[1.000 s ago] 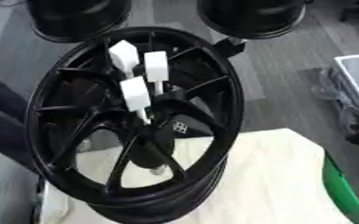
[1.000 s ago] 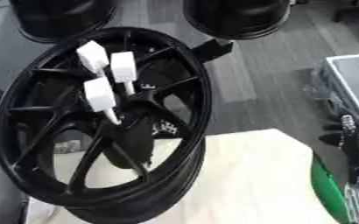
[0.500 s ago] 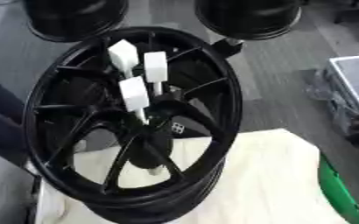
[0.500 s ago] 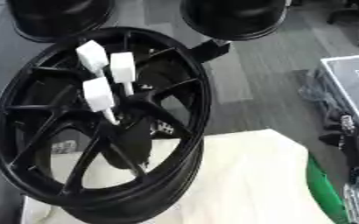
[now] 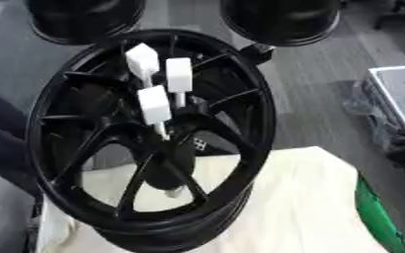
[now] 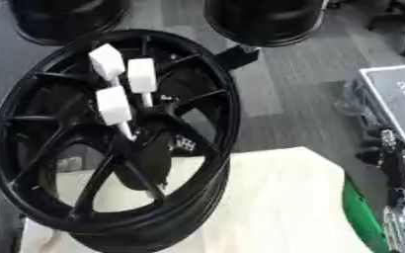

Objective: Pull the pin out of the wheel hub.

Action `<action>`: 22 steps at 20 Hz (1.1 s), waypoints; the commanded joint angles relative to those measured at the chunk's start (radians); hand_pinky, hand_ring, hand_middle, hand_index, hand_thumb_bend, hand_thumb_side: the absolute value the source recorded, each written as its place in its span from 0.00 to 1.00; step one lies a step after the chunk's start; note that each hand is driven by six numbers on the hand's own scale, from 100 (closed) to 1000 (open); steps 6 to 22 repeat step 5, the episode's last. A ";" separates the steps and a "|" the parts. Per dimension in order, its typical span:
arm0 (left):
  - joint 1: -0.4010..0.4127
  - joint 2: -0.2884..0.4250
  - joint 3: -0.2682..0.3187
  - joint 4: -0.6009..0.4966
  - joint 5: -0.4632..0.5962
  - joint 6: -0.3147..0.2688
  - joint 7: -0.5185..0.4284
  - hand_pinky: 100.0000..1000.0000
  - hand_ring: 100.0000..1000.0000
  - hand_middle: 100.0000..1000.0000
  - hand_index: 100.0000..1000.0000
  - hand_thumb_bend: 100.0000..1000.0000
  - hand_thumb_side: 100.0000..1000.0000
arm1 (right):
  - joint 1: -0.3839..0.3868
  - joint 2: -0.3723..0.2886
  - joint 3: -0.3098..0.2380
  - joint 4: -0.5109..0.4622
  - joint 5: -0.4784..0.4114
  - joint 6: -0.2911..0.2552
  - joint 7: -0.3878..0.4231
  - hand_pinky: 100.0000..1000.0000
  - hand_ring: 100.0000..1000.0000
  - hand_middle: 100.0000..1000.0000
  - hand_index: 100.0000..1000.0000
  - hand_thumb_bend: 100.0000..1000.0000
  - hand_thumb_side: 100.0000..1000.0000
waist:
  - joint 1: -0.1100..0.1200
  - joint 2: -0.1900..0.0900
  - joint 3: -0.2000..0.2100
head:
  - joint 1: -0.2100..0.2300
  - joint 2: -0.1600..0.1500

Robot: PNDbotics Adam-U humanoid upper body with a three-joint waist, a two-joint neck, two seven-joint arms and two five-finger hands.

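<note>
Right hand [image 6: 402,173]: only a black and silver part shows at the right edge of the right eye view, beyond the bench's right edge and well apart from the wheel. Whether it is released or clenched cannot be told. The left hand shows in no view.

Task item: three white block-headed pins stand close together in the black wheel [image 5: 240,148], with thin shafts running down towards the wheel hub [image 5: 187,143]. The upper-left pin [image 5: 142,58], the upper-right pin [image 5: 179,74] and the lower pin [image 5: 154,105] all appear seated. Which one the task means cannot be told. A small white stub [image 5: 173,190] shows lower in the hub; its nature is unclear.

Support: the wheel lies flat, spoked face up, at the left side of the bench on a cream cloth [image 5: 292,207]. A green strip [image 5: 375,217] runs along the right edge.

Risks, as judged:
- The wheel lies flat, with nothing seen bracing it. A pull on a pin could tip or shift it, or drag the cloth.
- The heads sit just beside one another, so closing fingers could catch a neighbouring pin.
- The shafts look slender. A pull off their line could bend or jam one.
- The spokes crowd the approach and could snag the hand.
</note>
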 commanded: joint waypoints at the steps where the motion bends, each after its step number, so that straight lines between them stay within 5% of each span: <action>1: 0.020 -0.159 0.086 -0.160 0.046 0.136 0.044 0.35 0.26 0.64 0.76 0.90 0.49 | -0.010 -0.004 -0.009 -0.018 -0.005 -0.002 -0.004 0.63 0.48 0.54 0.72 0.00 0.95 | -0.007 -0.006 0.001 | 0.003 -0.002; 5: -0.004 -0.376 0.159 -0.245 0.015 0.328 0.112 0.37 0.27 0.60 0.75 0.85 0.50 | -0.009 0.003 -0.010 -0.018 -0.009 -0.002 -0.006 0.63 0.48 0.54 0.72 0.00 0.95 | -0.021 -0.004 0.011 | 0.000 -0.002; 22: -0.004 -0.376 0.159 -0.245 0.015 0.328 0.112 0.37 0.27 0.60 0.75 0.85 0.50 | -0.009 0.003 -0.010 -0.018 -0.009 -0.002 -0.006 0.63 0.48 0.54 0.72 0.00 0.95 | -0.021 -0.004 0.011 | 0.000 -0.002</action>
